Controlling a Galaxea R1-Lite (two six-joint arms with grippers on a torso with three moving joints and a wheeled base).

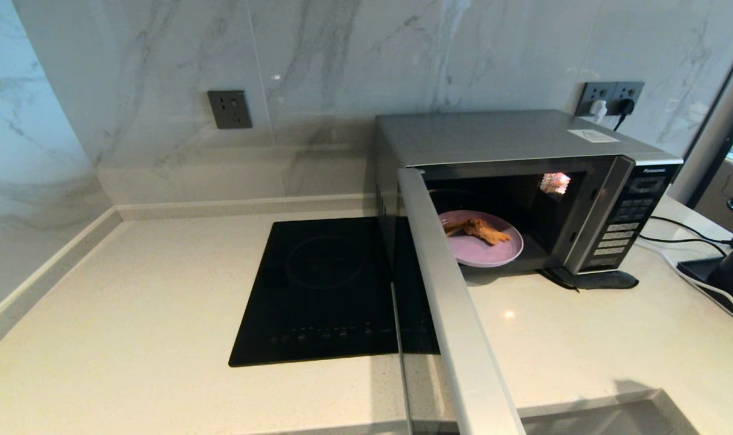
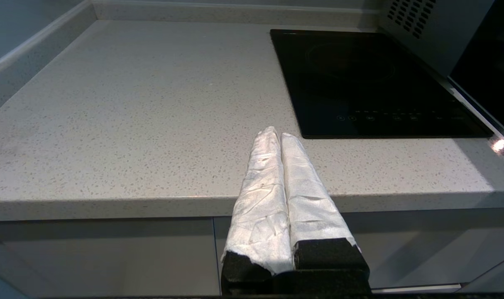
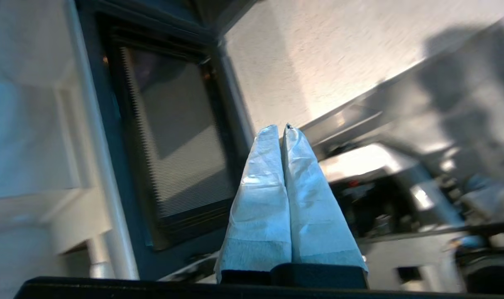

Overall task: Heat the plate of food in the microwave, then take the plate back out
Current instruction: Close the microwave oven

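- At the front edge of the surface (image 2: 131, 124), the left tool (image 2: 280, 135) hangs just off and a little above the rim, its two white-wrapped fingers (image 2: 262, 182) pressed together on nothing.
- Nearby, the right tool (image 3: 282, 128) is also closed and empty, its wrapped fingers (image 3: 308, 199) pointing past the inner face of the open door (image 3: 173, 145); neither arm shows in the head view.
- Standing out over the front edge, the microwave door (image 1: 457, 302) is swung fully open, edge-on to the head camera.
- Left of the door, the black induction hob (image 1: 324, 290) lies flush in the surface.
- Farther back, toward the right rear of the surface, the microwave (image 1: 511, 145) stands against the marble wall (image 1: 318, 66).
- Inside its open cavity sits the plate of food (image 1: 482, 237), resting flat near the front of the chamber, with the brown chicken piece on top.
- Beyond, wall sockets (image 1: 611, 96) with plugs sit behind the microwave.
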